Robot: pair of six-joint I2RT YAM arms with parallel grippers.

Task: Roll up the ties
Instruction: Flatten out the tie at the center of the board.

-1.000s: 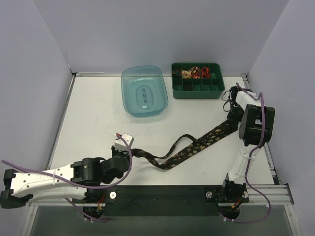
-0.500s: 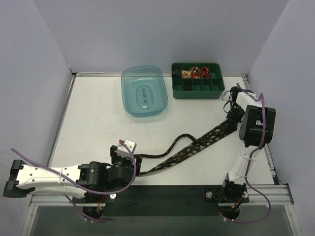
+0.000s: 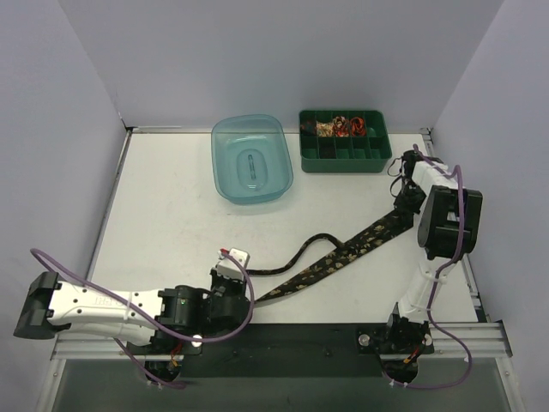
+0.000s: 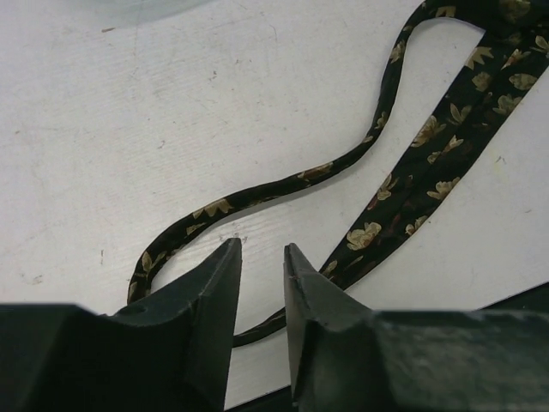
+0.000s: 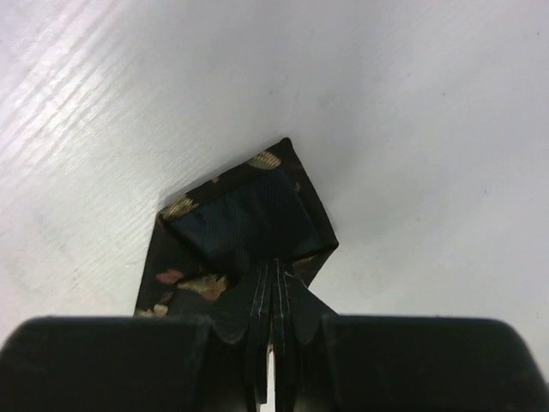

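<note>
The tie (image 3: 343, 253), black with small gold-tan flowers, lies flat on the white table (image 3: 171, 206), running on a slant from the right side down toward the near edge. Its broad part runs from the right gripper (image 3: 401, 204) to a point near the front rail. The thin tail (image 4: 257, 193) doubles back from the middle of the table, makes a hump and snakes over to the left gripper (image 3: 233, 270).

From where the right wrist looks, the right gripper (image 5: 273, 279) is pinched tight on the tie's (image 5: 249, 215) folded end. The dark lining faces up there and a corner of cloth pokes out past the fingertips onto the table.

The left gripper (image 4: 262, 253) sits low over the table at the near edge, its two dark fingers (image 4: 214, 283) a little apart with bare table showing in the gap. The thin tail curls around just ahead of the tips and passes beneath them lower down. I can't quite tell whether the fingers touch it, but nothing is clamped between them.

At the back of the table stands a see-through blue tub (image 3: 283, 176). Just beside it on the right is a green divided tray (image 3: 343, 168), with small red and beige coils (image 3: 341, 126) in its rear compartments.
</note>
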